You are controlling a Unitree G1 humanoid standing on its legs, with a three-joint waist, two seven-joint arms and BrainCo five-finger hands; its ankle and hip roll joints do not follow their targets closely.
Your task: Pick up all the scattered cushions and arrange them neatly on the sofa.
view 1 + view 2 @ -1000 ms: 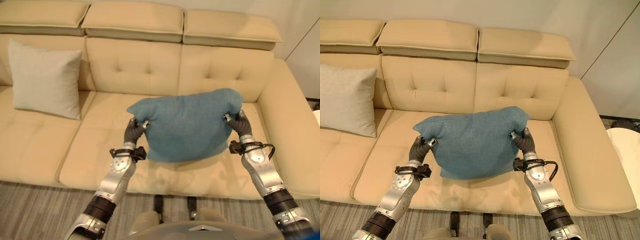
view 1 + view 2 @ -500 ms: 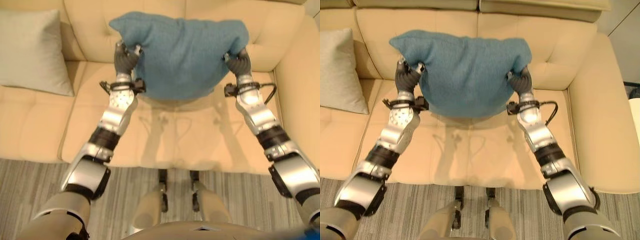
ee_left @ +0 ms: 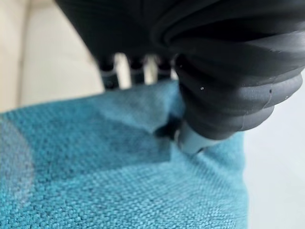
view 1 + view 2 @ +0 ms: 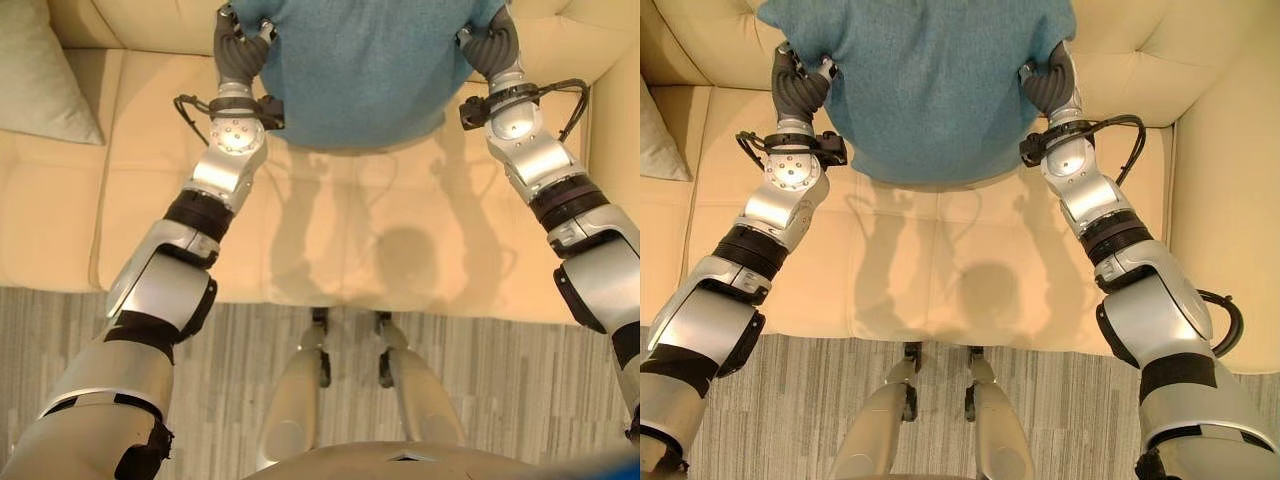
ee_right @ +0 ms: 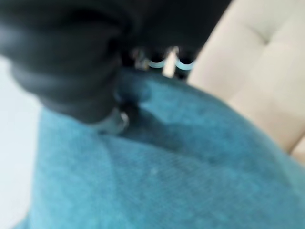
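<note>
left hand point(image 4: 238, 48) and right hand point(image 4: 490, 42) each clutch a side of the blue cushion point(image 4: 360, 70), held against the sofa point(image 4: 330, 240) backrest.

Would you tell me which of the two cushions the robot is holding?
The blue cushion, gripped by the left hand and right hand. The beige cushion lies untouched on the sofa.

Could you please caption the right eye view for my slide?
Both hands, left hand and right hand, grip the blue cushion above the sofa.

bare sofa seat point(image 4: 940, 270) below, blue cushion point(image 4: 930, 90) blocking backrest
</note>
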